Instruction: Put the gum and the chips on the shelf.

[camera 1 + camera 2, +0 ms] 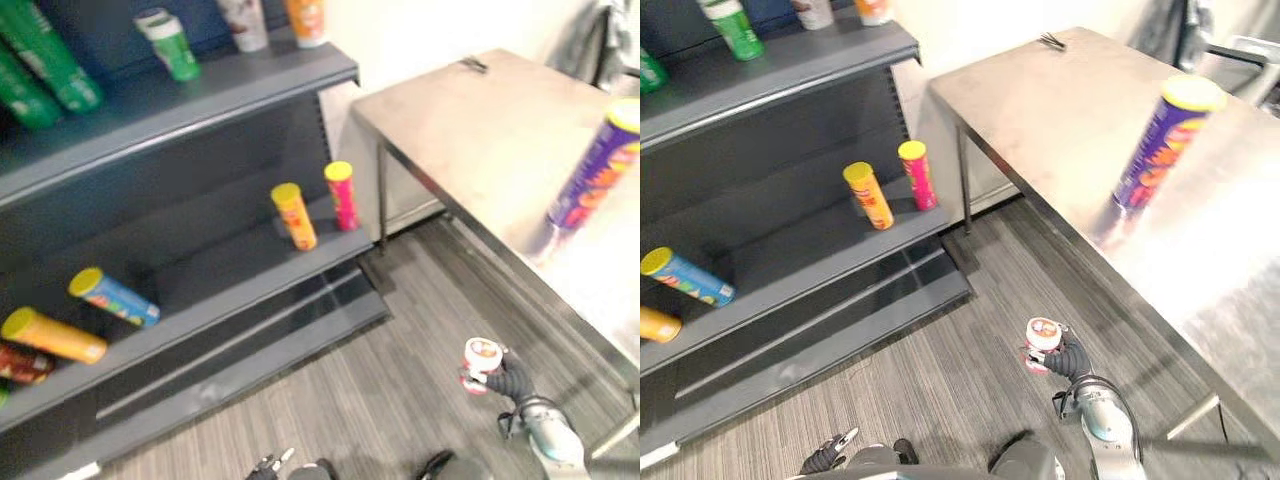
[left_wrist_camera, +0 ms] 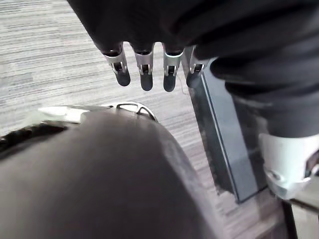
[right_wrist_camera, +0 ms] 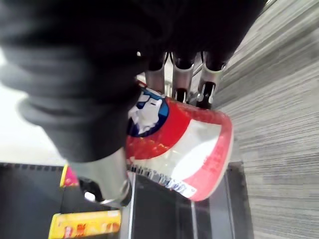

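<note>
The small red-and-white round gum tub (image 3: 184,149) was clasped by the right hand (image 1: 1068,362) over the floor (image 1: 940,370). The tall purple chips can (image 1: 1155,150) stood on the steel counter (image 1: 1040,110). The tub was best carried level to a bare stretch of the dark grey shelf (image 1: 810,262). The left hand (image 2: 143,69) hung with fingers straight.

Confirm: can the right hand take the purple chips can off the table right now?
Probably not. The right hand is shut on the gum tub, low over the floor beside the table, while the purple chips can stands up on it. Free it first.
</note>
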Tool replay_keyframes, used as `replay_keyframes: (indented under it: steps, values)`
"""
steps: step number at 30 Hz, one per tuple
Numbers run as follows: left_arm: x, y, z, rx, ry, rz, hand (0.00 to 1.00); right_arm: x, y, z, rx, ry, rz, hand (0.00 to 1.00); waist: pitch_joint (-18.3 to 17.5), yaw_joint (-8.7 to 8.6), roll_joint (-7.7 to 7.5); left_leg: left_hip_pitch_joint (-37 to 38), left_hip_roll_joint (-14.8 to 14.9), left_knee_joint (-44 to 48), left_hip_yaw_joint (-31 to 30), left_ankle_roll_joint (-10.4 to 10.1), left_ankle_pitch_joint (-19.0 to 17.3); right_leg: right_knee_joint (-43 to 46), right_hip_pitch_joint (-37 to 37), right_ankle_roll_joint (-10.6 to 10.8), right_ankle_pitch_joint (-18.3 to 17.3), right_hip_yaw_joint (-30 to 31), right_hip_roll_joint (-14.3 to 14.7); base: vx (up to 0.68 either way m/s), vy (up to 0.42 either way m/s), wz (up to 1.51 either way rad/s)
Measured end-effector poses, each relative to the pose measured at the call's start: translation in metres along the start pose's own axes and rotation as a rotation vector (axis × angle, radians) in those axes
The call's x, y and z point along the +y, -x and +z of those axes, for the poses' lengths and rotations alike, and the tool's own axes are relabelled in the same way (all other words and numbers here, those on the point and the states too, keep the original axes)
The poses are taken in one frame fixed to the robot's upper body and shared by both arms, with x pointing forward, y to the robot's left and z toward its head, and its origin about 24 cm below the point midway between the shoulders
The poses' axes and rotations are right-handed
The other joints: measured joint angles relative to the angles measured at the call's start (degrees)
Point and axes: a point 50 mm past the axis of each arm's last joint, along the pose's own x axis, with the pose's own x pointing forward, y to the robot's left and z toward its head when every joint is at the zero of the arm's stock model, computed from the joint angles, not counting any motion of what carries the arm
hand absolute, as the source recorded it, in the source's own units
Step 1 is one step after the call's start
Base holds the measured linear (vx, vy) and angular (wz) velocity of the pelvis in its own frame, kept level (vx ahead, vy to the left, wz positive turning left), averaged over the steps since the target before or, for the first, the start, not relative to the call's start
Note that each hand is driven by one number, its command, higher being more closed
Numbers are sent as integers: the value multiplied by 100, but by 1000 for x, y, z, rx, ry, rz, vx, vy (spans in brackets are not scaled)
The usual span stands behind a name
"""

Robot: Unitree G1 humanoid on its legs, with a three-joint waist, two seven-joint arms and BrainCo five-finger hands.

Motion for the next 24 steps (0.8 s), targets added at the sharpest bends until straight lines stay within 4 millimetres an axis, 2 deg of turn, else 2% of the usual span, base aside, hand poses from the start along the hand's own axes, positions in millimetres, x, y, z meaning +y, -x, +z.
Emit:
replay_keyframes:
  steps: [2,4,7,10,11,12,13,14,15,16,17,18,19,21,22,23,24]
  values:
    - [4,-2,10,-31,3,22,0,6,11,-14,73,-19,6,100,159,-40,-28,-122,43,289,11,96,-171,-54,-63,123,115,129,-19,-189,64,-19]
    - [8,-2,14,-38,-7,37,0,17,16,-23,115,-44,30,100,273,-51,-140,-233,30,405,48,154,-214,-189,-171,199,249,287,22,-178,87,-11]
    - [10,-2,17,-49,-11,43,0,25,15,-23,116,-69,41,100,346,-2,-206,-311,-7,476,86,207,-243,-401,-244,217,401,396,77,-147,105,-8]
    - [9,-2,18,-58,-16,42,0,28,16,-24,120,-91,37,100,351,25,-218,-290,-148,512,46,302,-300,-390,-163,229,488,412,-67,-66,92,17]
    - [9,-2,19,-59,-25,41,0,30,19,-26,130,-117,17,100,395,-27,-309,-181,-394,526,-67,384,-356,-187,19,237,487,272,-390,12,137,75]
    - [11,-1,17,-55,-34,42,0,29,26,-32,154,-160,-15,100,423,-113,-369,-42,-635,471,-296,447,-409,253,194,107,594,331,-718,26,116,97]
    - [10,-1,15,-49,-35,40,0,28,30,-35,169,-182,-32,100,497,-153,-452,27,-740,496,-410,498,-432,567,99,-40,693,845,-836,42,143,121]
    - [12,1,11,-33,-55,37,0,25,40,-44,208,-213,-67,100,504,-308,-374,106,-840,520,-684,578,-479,1056,-240,-497,1156,2338,-647,38,143,142]
    - [11,2,6,-17,-69,28,0,25,49,-51,246,-257,-98,100,528,-462,-299,185,-864,455,-1016,608,-473,1346,-439,-569,1542,3720,-182,72,149,136]
    - [10,2,4,-14,-70,25,0,27,54,-55,263,-283,-112,100,566,-495,-251,229,-858,426,-1122,623,-469,1484,-500,-441,1455,4281,102,118,60,105]
    - [11,4,1,-9,-60,31,0,30,61,-58,282,-331,-128,100,574,-474,-264,273,-823,432,-1274,697,-451,1568,-607,-145,917,5007,616,133,-1,54]
    - [14,5,-3,-1,-38,47,0,34,62,-58,282,-368,-136,100,611,-433,-356,254,-789,444,-1327,724,-461,1194,-668,-44,628,5385,1022,122,-16,42]
    - [15,6,-4,-1,-6,58,0,35,62,-57,276,-391,-143,100,620,-441,-376,211,-772,463,-1388,734,-469,861,-673,-7,588,5462,1175,126,-31,35]
    - [17,6,-6,-5,96,90,0,35,62,-47,230,-446,-176,100,616,-445,-377,68,-709,556,-1641,659,-529,-371,-702,61,624,5799,1636,162,-57,50]
    - [18,7,-7,-6,113,99,0,34,63,-43,211,-462,-183,100,612,-456,-384,23,-723,617,-1747,628,-572,-545,-664,125,665,5884,1686,187,-108,77]
    - [19,7,-6,-11,130,109,0,32,65,-35,175,-482,-185,100,593,-447,-425,-27,-794,765,-1942,556,-693,-662,-588,297,773,5965,1653,215,-172,96]
    - [20,6,-4,-19,138,113,0,31,66,-29,147,-488,-181,100,542,-427,-498,-7,-885,881,-2105,494,-812,-636,-481,433,858,5944,1531,235,-217,99]
